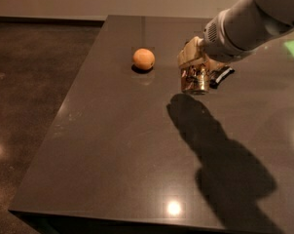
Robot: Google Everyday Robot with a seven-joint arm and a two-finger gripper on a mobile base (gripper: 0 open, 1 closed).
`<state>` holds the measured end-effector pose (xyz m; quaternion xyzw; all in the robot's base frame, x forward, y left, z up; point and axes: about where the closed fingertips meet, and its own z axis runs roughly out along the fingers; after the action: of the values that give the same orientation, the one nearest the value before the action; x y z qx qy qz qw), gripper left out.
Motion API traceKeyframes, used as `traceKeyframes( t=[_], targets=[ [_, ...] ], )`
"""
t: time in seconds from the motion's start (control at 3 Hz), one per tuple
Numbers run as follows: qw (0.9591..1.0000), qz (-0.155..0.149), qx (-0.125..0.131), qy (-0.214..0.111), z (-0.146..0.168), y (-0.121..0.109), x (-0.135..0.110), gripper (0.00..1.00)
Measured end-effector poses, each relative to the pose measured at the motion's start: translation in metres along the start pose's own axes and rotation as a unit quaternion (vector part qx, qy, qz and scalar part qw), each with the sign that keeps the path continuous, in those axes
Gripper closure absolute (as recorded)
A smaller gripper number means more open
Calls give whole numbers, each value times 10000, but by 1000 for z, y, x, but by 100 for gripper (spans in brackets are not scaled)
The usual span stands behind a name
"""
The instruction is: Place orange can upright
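The orange can is held above the dark table, right of centre toward the far side. Its body is bronze with dark print, and its base hangs clear of the tabletop. My gripper is closed around the can's top and covers its upper part. The pale arm reaches in from the upper right.
A round orange fruit lies to the left of the can, apart from it. A flat black packet lies just right of the can, partly behind the gripper. The arm's shadow runs across the table toward the front right. The table's left edge drops to a brown floor.
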<state>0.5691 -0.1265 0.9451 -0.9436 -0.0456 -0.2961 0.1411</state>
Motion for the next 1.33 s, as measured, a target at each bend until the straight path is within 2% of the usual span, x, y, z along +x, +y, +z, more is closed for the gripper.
traceKeyframes(
  t=[0.33, 0.67, 1.0, 1.33],
  targets=[
    [9999, -105, 118, -10, -3, -4, -2, 100],
    [9999, -93, 100, -5, -3, -4, -2, 100],
    [9995, -118, 268, 69, -1, -6, -9, 100],
    [9967, -153, 761, 227, 6, -9, -22, 100]
  ],
)
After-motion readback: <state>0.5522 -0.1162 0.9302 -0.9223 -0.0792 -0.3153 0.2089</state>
